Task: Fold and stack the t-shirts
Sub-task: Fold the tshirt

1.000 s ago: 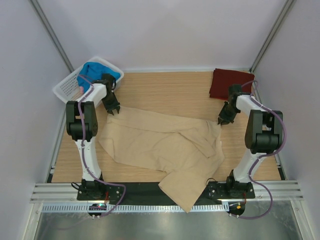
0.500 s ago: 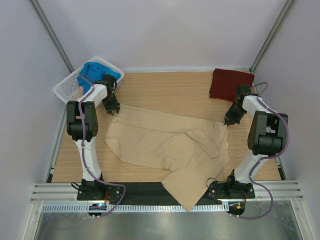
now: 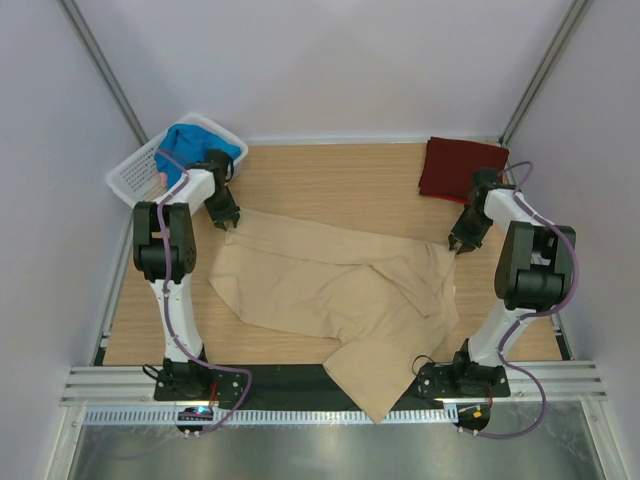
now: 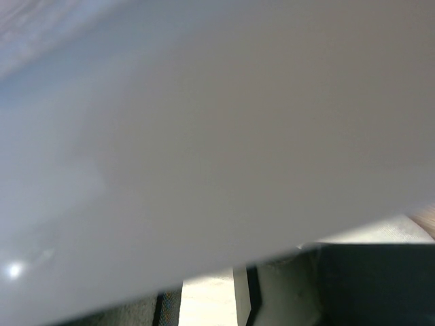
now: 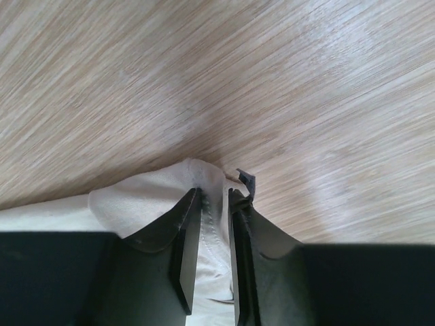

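**A:** At the tan t-shirt's [image 3: 330, 290] far-right corner, the right hand [image 5: 214, 198] has its fingers drawn close, with a fold of hem loose between them. The shirt lies spread over the worktop [image 3: 340, 180], rumpled. Its near flap hangs past the worktop's edge.

**B:** Left hand [image 3: 228, 216]?

**A:** At the shirt's far-left corner. Its wrist view is smothered by a blurred pale surface. It stands part open; cannot tell whether it holds anything.

**B:** Beyond the shirt?

**A:** Maroon t-shirt [image 3: 460, 165], folded, just past the far-right corner. Blue t-shirt [image 3: 200, 140] in the white basket [image 3: 130, 182], past the far-left corner.

**B:** Step, as I read it: flattening the shirt before the first fold.

**A:** Agreed. To do it well:
- Confirm both corners are truly gripped.
- Draw them apart evenly so the far edge goes taut.
- Drag away from the near flap until it lies fully on the worktop.
- Keep the cloth low and move slowly. The right-hand pinch looks shallow and could slip.
- Stop short of the maroon t-shirt.
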Available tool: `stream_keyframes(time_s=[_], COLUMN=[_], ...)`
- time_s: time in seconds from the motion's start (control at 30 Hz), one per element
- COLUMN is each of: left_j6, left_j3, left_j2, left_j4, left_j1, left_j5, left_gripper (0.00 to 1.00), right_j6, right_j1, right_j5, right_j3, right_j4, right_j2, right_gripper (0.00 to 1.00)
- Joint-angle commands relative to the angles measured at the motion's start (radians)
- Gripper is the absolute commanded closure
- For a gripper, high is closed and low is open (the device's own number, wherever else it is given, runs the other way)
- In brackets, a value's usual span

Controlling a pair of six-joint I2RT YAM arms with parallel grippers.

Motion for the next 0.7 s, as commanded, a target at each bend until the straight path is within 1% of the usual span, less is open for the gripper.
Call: stream_keyframes(time_s=[0.0,0.33,0.47,0.67], left_j6=[0.025,0.028,0.028,0.028], left_j3=[-0.047,-0.038,-0.041,-0.036], left_j2=[0.051,0.049,0.048,0.048], left_j4=[-0.104,-0.106,-0.108,-0.109], left_j1=[0.003,0.003,0.003,0.002], left_j5=[0.01,0.01,0.017,0.022], left_gripper=[0.68,0.68,0.68,0.68], right_j6=[-0.053,-0.087,-0.093,-0.09], right_j1=[0.0,0.026,0.029,0.069], right_j5=[0.025,0.039,0.012,-0.004], right_j3=[0.067,0.153,0.147,0.159], right_j4=[-0.053,-0.177,-0.171,-0.173], right_j2=[-0.029,-0.012,0.0,0.035], right_gripper=[0.7,0.71,0.71,0.72])
